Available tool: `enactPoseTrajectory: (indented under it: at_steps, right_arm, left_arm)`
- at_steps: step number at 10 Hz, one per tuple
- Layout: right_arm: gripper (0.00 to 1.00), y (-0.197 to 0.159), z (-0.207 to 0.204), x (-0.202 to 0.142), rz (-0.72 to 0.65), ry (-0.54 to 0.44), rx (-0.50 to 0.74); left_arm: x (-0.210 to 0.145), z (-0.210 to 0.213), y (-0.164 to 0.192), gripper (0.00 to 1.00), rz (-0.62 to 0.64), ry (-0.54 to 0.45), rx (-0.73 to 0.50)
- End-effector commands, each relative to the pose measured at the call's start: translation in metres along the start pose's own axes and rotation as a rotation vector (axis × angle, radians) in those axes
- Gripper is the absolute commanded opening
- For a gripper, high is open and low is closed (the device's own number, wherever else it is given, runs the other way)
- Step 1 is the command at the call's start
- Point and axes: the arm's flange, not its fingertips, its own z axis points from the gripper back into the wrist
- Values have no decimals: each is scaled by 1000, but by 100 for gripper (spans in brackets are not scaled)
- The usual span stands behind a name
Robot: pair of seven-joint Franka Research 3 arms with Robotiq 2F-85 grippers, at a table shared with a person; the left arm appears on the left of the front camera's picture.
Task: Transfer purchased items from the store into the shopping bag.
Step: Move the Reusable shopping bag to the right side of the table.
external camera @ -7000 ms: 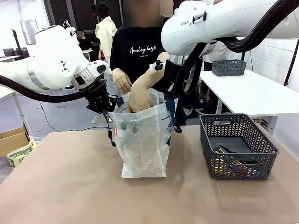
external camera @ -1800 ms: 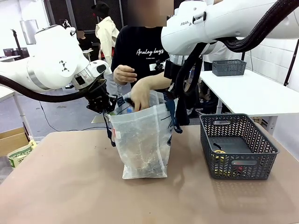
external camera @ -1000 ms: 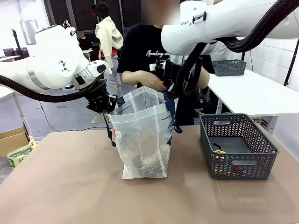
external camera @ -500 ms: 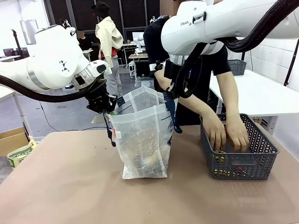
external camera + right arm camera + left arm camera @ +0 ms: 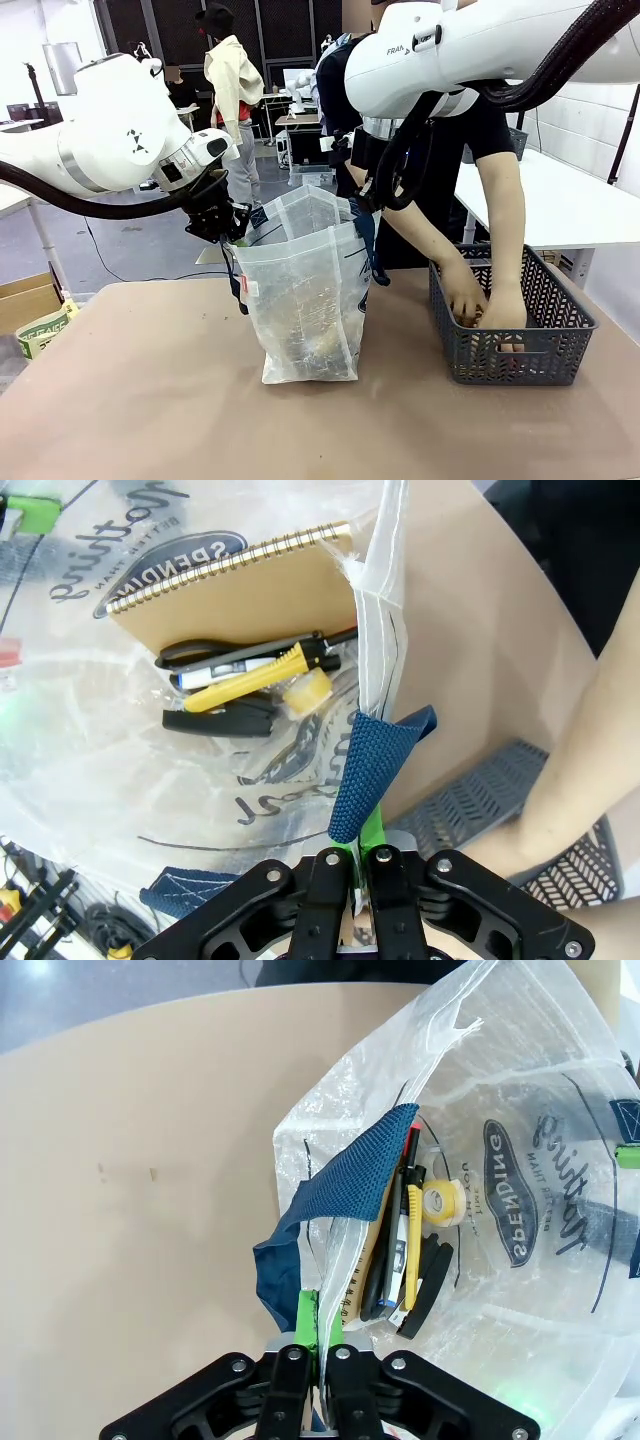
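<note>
Mid-bench (image 5: 140, 400): shopping bag (image 5: 305, 290) upright, mouth spread wide. Left jaws clamped shut on bag rim by navy strap (image 5: 345, 1165), on side toward bench's left edge. Right jaws pinched shut on opposite rim and its strap. Inside bag: brown spiral notebook (image 5: 240, 590), yellow cutter (image 5: 245, 680), tape roll (image 5: 443, 1202), scissors (image 5: 200, 652). Grey basket (image 5: 560, 350) near bench's right edge, person's 2 hands (image 5: 465, 298) down inside it.
</note>
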Motion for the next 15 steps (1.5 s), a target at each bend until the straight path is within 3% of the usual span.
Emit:
enactPoseTrajectory:
  at_steps: [1,15]
  right_arm:
    - [0,0,-1,0,-4,1,0]
    - [0,0,-1,0,-4,1,0]
  left_arm:
    - [0,1,1,0,1,-4,0]
    - [0,1,1,0,1,-4,0]
